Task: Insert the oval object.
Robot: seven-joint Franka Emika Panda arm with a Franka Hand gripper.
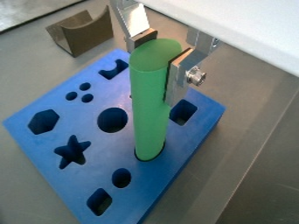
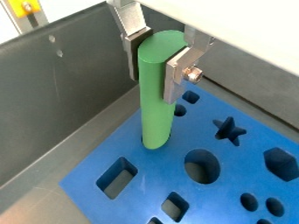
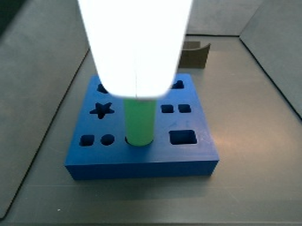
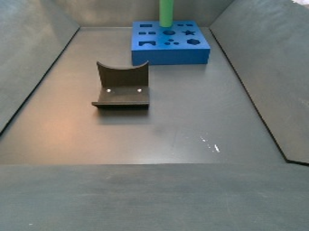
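Observation:
The oval object (image 1: 149,109) is a bright green rod that stands upright. My gripper (image 1: 160,57) is shut on its upper end, with a silver finger on each side, as both wrist views show (image 2: 156,58). The rod (image 2: 156,101) has its lower end at the top face of the blue block (image 1: 176,166), among the shaped holes. I cannot tell how deep it sits. In a side view the rod (image 3: 139,124) rises from the block (image 3: 141,157) under my own white hand, which hides the fingers. In a side view the rod (image 4: 167,11) shows at the far end, with the gripper out of view.
The blue block (image 4: 169,45) has star, round, square and hexagon holes. The dark fixture (image 4: 121,87) stands mid-floor, also seen behind the block (image 1: 79,35) (image 3: 196,55). Grey walls (image 2: 59,79) close in the floor.

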